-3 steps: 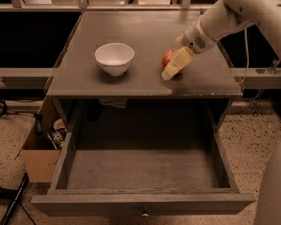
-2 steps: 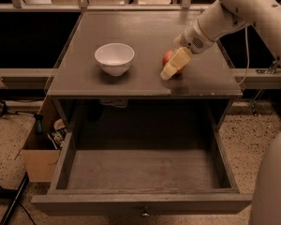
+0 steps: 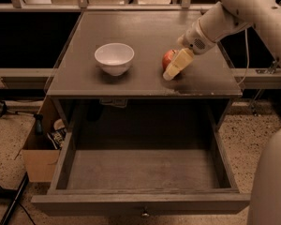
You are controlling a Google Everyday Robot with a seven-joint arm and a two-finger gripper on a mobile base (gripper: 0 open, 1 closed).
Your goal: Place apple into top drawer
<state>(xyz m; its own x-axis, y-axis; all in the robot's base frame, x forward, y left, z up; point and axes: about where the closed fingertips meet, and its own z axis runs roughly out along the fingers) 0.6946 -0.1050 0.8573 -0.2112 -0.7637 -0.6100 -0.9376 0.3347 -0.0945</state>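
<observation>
The small round red apple (image 3: pixel 168 58) sits on the grey-brown cabinet top (image 3: pixel 145 29), right of a white ceramic bowl (image 3: pixel 114 58) and well apart from it. The robot's pale two-finger gripper (image 3: pixel 174 67) presses against the fruit's right side; whether it has closed on the apple cannot be told. Over the past second neither gripper nor apple has visibly shifted, suggesting the grasp is being settled and the lift has not begun. Below, the wide wooden top drawer (image 3: pixel 140 203) stands pulled open.
</observation>
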